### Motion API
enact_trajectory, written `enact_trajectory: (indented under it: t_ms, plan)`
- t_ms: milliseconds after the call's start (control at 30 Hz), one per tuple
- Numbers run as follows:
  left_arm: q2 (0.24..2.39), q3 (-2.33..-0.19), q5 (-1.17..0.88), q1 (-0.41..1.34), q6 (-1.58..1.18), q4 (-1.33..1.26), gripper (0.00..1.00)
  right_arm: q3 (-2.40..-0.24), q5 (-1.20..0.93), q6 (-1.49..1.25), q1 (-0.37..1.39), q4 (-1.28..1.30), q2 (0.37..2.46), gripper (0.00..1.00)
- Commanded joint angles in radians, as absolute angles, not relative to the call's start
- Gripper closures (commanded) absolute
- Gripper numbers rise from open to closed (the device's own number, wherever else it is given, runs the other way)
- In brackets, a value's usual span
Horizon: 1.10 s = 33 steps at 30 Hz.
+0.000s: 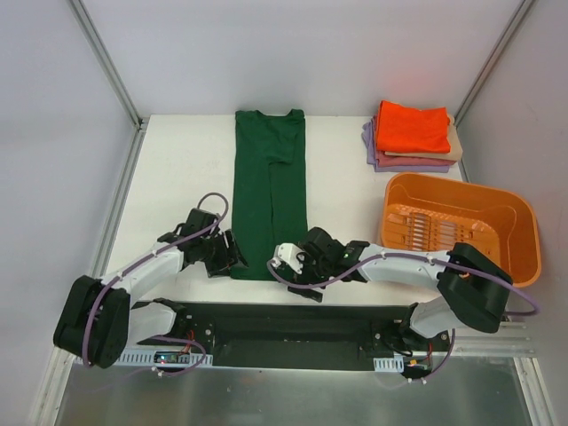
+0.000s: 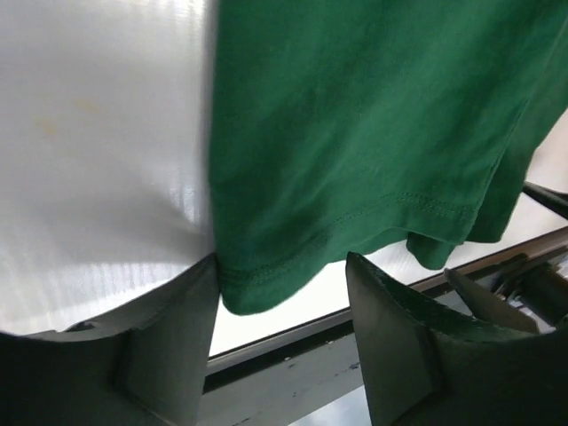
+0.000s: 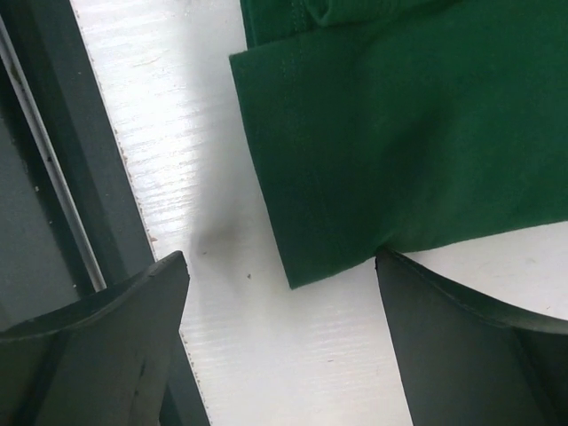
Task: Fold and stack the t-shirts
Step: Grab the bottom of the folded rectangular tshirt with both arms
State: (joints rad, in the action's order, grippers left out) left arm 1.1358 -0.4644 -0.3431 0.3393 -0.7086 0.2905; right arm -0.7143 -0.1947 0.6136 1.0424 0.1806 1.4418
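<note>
The dark green t-shirt (image 1: 269,191) lies on the white table as a long narrow strip, collar at the far end and hem toward me. My left gripper (image 1: 232,256) is at the hem's left corner. In the left wrist view its jaws stand apart around that corner of the green t-shirt (image 2: 355,133), and the left finger (image 2: 169,337) touches the cloth. My right gripper (image 1: 286,260) is at the hem's right corner, open, with the green t-shirt corner (image 3: 311,257) lying flat between its fingers. Orange (image 1: 412,127), tan (image 1: 454,142) and lavender (image 1: 390,161) folded t-shirts are stacked at the back right.
An orange plastic basket (image 1: 524,232) stands on the right, near the right arm's elbow. The table's near edge and the black base rail (image 1: 293,324) run just behind both grippers. Metal frame posts (image 1: 106,62) rise at the back corners.
</note>
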Motion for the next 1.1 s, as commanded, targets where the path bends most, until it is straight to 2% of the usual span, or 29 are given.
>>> enact_trajectory:
  t_ms: [0, 167, 333, 400, 467, 567, 633, 767, 967, 1067]
  plan:
    - [1.216, -0.479, -0.345, 0.396, -0.735, 0.291, 0.49, -0.762, -0.144, 0.667, 1.055, 0.141, 1.465, 0.13]
    - [1.264, -0.469, -0.341, 0.4, -0.746, 0.293, 0.73, -0.762, -0.107, 0.658, 1.054, 0.141, 1.503, 0.22]
    - [1.258, -0.477, -0.321, 0.4, -0.747, 0.324, 0.87, -0.759, -0.086, 0.635, 1.057, 0.135, 1.505, 0.33]
    - [1.255, -0.482, -0.318, 0.4, -0.744, 0.333, 0.87, -0.75, -0.084, 0.624, 1.055, 0.124, 1.503, 0.46]
    - [1.255, -0.486, -0.331, 0.4, -0.742, 0.337, 0.92, -0.749, -0.086, 0.614, 1.057, 0.12, 1.505, 0.62]
    - [1.243, -0.489, -0.357, 0.402, -0.744, 0.339, 1.0, -0.747, -0.1, 0.6, 1.065, 0.12, 1.499, 0.79]
    - [1.22, -0.482, -0.368, 0.4, -0.746, 0.342, 1.0, -0.739, -0.118, 0.588, 1.074, 0.123, 1.486, 0.88]
    - [1.126, -0.459, -0.396, 0.4, -0.742, 0.385, 1.0, -0.723, -0.193, 0.551, 1.103, 0.152, 1.415, 0.98]
    - [0.93, -0.439, -0.505, 0.4, -0.719, 0.437, 1.0, -0.721, -0.249, 0.47, 1.147, 0.228, 1.304, 0.99]
    - [0.913, -0.475, -0.497, 0.4, -0.715, 0.439, 1.0, -0.742, -0.168, 0.434, 1.149, 0.245, 1.281, 0.99]
